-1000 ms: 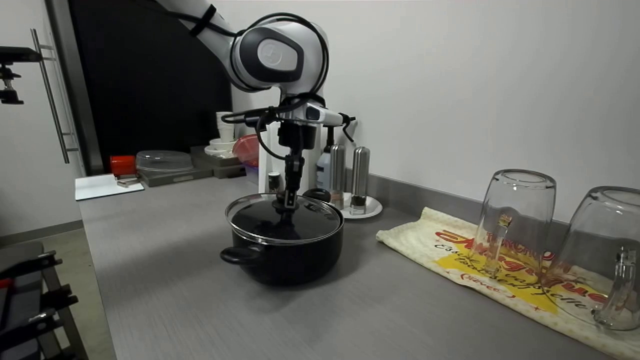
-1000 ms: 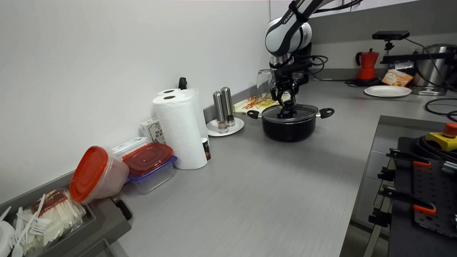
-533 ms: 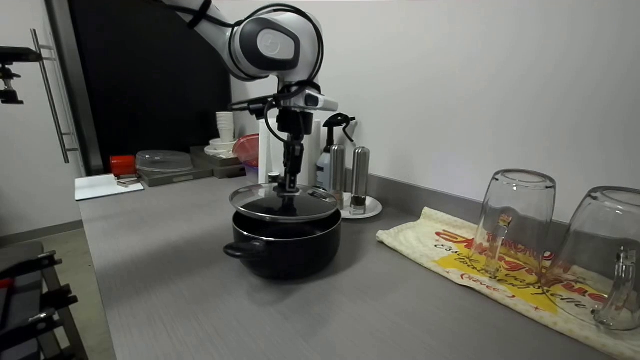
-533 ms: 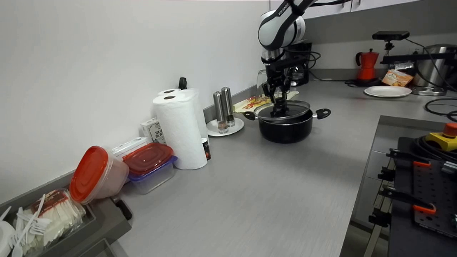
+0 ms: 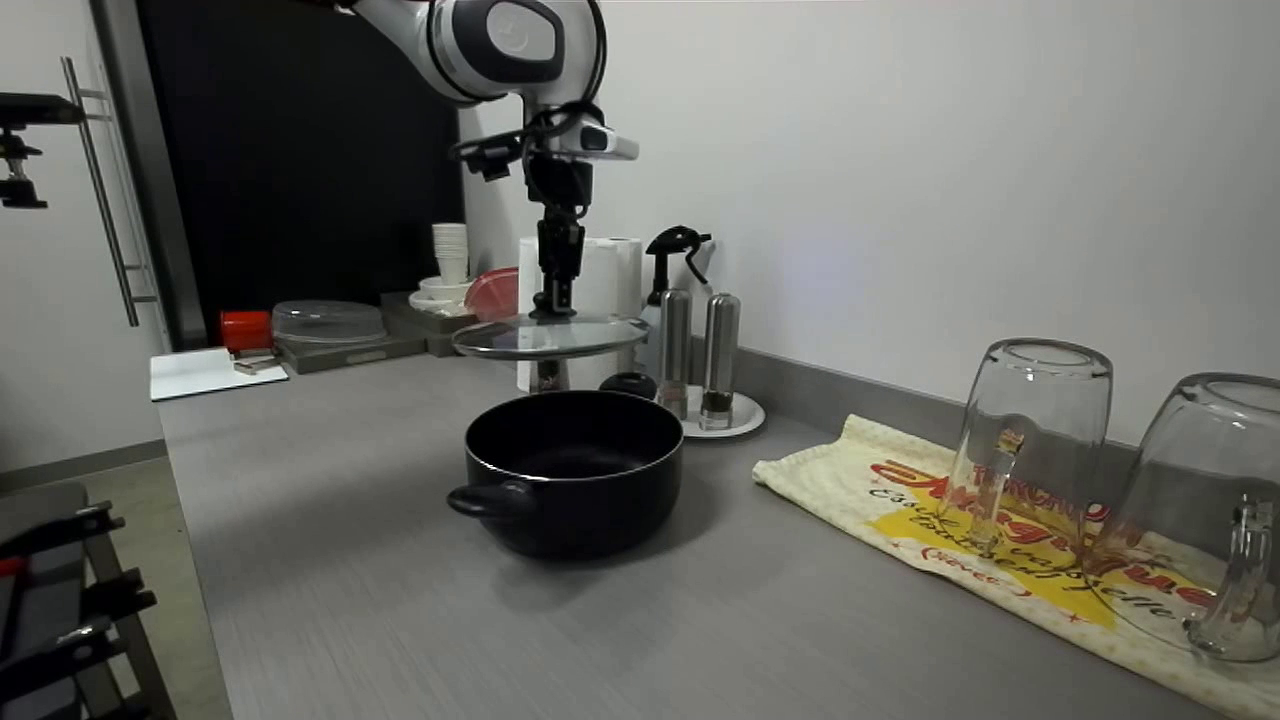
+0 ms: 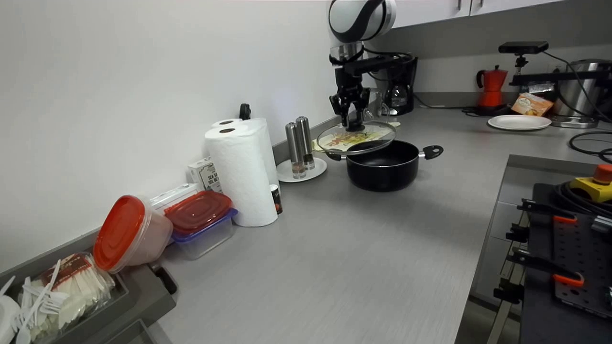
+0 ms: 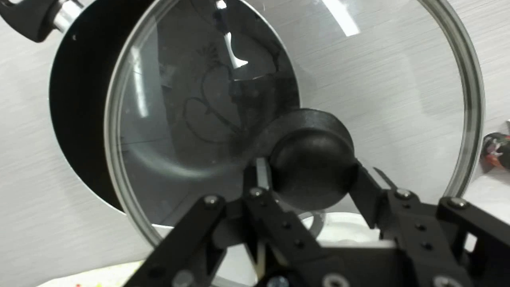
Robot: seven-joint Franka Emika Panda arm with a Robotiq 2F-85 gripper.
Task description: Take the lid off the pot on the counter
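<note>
The black pot [image 5: 575, 515] stands uncovered on the grey counter [image 5: 350, 570]. It also shows in an exterior view [image 6: 382, 176] and the wrist view [image 7: 75, 119]. The glass lid [image 5: 500, 338] hangs in the air above the pot's far side, roughly level. In an exterior view the lid [image 6: 330, 141] overlaps one pot handle. My gripper [image 5: 555, 300] is shut on the lid's black knob. In the wrist view the gripper's fingers [image 7: 308, 171] press both sides of the knob, and the lid [image 7: 468, 75] covers only part of the pot opening.
A white plate [image 5: 748, 415] with two steel grinders stands by the wall beside the pot. Paper towel rolls [image 6: 244, 186] and food containers [image 6: 201, 217] stand further along the wall. Two upturned glass mugs [image 5: 1040, 440] rest on a patterned cloth [image 5: 860, 460].
The lid has come up off the pot with my gripper and moved sideways toward the wall and grinders. The pot shifted slightly, then stayed put.
</note>
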